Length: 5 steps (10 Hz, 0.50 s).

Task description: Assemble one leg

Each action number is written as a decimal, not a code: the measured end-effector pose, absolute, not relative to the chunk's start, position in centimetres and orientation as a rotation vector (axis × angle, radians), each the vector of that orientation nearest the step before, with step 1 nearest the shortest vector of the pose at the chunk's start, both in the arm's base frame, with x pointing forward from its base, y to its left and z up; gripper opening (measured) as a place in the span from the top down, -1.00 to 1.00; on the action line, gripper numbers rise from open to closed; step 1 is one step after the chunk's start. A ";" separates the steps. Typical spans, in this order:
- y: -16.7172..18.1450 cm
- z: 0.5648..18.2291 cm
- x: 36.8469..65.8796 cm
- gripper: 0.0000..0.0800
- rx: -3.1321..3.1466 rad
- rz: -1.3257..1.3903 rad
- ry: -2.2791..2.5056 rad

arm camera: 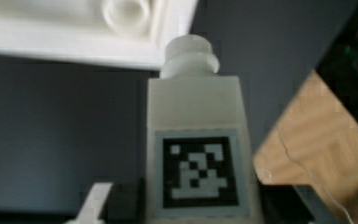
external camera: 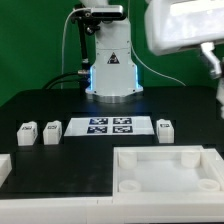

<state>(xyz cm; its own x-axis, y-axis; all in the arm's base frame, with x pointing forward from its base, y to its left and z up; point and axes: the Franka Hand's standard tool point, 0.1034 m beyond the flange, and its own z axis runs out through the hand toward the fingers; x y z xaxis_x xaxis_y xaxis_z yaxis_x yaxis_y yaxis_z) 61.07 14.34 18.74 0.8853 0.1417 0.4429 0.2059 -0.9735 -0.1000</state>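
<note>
In the wrist view a leg (arm camera: pixel 197 120), a white blocky post with a round peg on its end and a black-and-white tag on its face, sits between the fingers of my gripper (arm camera: pixel 202 206). The gripper is shut on it and holds it in the air. In the exterior view the gripper (external camera: pixel 211 58) is high up at the right edge, blurred, and the held leg cannot be made out there. Three more legs stand on the black table: two at the left (external camera: pixel 27 131) (external camera: pixel 51 130) and one at the right (external camera: pixel 165 128).
The large white tray-like panel (external camera: pixel 130 160) with round sockets lies at the front right, and its corner shows in the wrist view (arm camera: pixel 69 35). The marker board (external camera: pixel 110 126) lies mid-table. The arm's base (external camera: pixel 112 70) stands behind it. Another white part (external camera: pixel 3 166) lies at the left edge.
</note>
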 end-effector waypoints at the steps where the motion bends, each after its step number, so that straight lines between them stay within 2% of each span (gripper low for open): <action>1: 14.0 18.6 61.0 0.27 -2.858 -0.872 -0.274; 2: 13.7 17.5 59.9 0.27 -2.860 -0.880 -0.270; 4: 13.6 17.6 60.2 0.27 -2.862 -0.874 -0.276; 5: 12.5 16.5 60.5 0.27 -2.860 -0.944 -0.342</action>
<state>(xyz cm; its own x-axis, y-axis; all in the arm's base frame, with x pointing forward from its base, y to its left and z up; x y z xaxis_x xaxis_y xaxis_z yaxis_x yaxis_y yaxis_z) 60.48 12.48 16.47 0.7812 0.1778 0.5984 0.2466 -0.9685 -0.0342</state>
